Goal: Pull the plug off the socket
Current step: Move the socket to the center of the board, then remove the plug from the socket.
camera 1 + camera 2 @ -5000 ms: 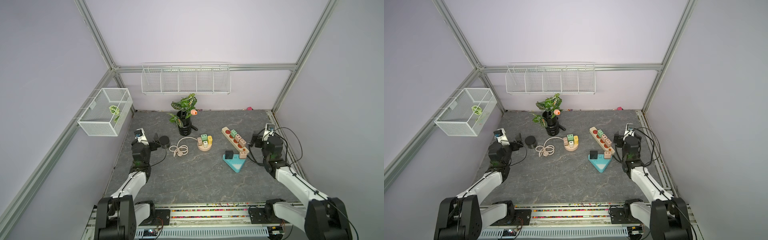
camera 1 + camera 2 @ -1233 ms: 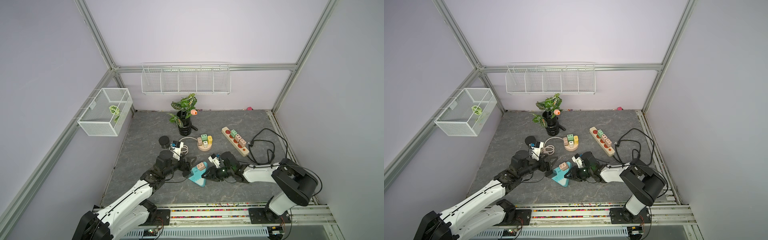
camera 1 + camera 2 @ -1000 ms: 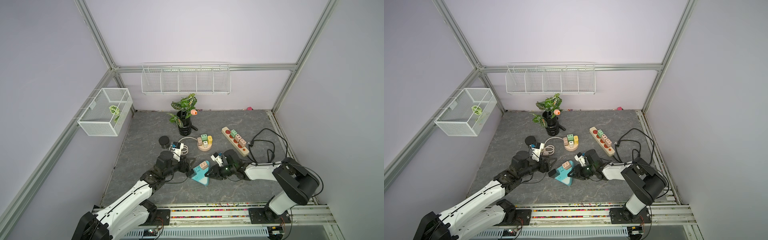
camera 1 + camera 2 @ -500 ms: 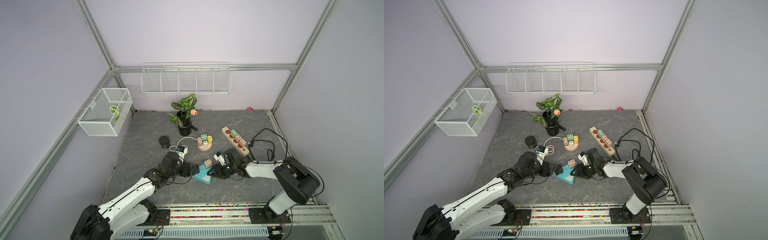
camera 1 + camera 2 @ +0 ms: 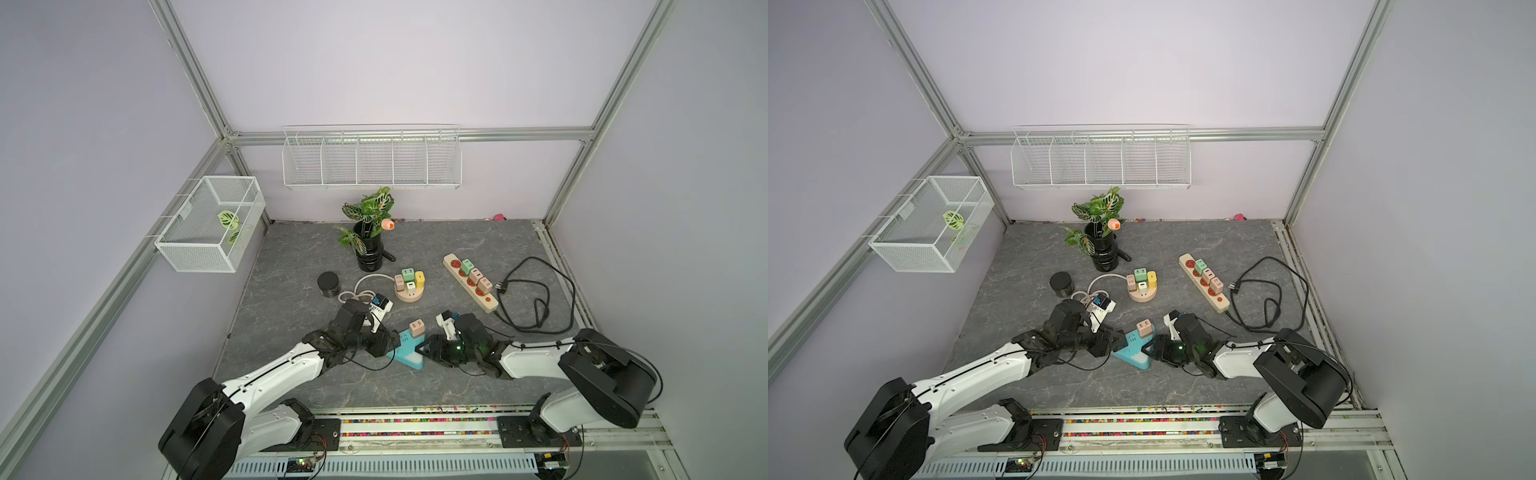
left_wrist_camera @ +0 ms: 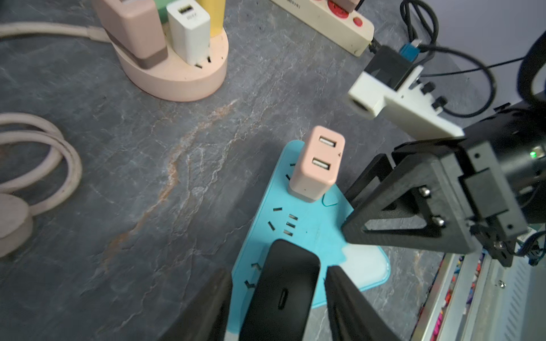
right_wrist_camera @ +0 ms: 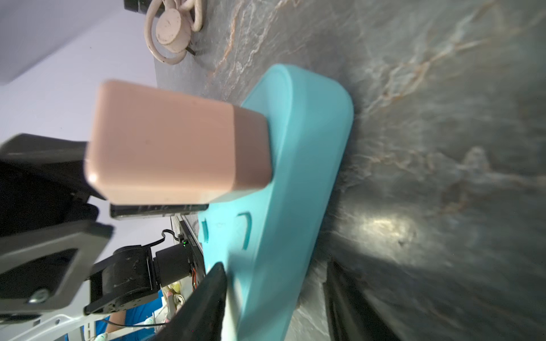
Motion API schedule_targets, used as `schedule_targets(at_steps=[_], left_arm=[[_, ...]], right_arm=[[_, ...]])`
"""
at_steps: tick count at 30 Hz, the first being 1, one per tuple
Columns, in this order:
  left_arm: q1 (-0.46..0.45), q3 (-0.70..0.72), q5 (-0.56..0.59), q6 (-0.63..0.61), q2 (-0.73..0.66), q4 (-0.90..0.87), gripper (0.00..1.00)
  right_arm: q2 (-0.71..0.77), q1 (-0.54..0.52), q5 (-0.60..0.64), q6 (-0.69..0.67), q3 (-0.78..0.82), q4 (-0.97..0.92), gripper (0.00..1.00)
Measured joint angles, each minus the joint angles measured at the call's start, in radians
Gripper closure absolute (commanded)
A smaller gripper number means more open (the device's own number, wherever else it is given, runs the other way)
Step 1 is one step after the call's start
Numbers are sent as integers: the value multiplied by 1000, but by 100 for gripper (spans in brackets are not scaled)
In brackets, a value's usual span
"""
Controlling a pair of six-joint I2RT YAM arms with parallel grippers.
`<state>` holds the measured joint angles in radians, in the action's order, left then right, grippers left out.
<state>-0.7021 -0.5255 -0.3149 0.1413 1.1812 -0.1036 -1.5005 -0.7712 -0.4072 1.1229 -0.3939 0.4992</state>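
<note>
**Left Gripper Straddling Black Plug on Teal Socket**

Left gripper (image 6: 279,276): jaws apart, one finger on each side of the black plug (image 6: 283,298), with a thin gap visible on one side; the plug stands seated in the teal socket (image 6: 313,233), at the end opposite the pink plug (image 6: 317,162).

Right gripper (image 7: 274,274): fingers set across the socket's rim, one over the top face, one at table level; whether they clamp it cannot be told.

Both arms lie low and outstretched, meeting at the socket on the grey table (image 5: 291,291); only the left wrist view shows the black plug; in both top views the left gripper hides it.
</note>
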Motion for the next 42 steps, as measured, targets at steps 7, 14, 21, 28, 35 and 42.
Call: schedule_targets(at_steps=[7,14,21,28,35,42], left_arm=[[-48,-12,-2,-5,61,-29,51],[-75,-14,39,1,42,-59,63],[-76,-15,87,-4,32,-76,83],[-82,-39,111,16,32,-129,100],[-85,-88,108,66,32,-244,100],[-84,-139,137,140,-5,-351,100]], right_arm=[[-43,-42,18,55,0,78,48],[-105,-54,24,108,13,219,59],[-153,-52,22,137,23,321,73],[-200,-45,10,148,25,396,100],[-227,-33,-21,132,27,431,100],[-204,-34,-23,93,19,430,100]])
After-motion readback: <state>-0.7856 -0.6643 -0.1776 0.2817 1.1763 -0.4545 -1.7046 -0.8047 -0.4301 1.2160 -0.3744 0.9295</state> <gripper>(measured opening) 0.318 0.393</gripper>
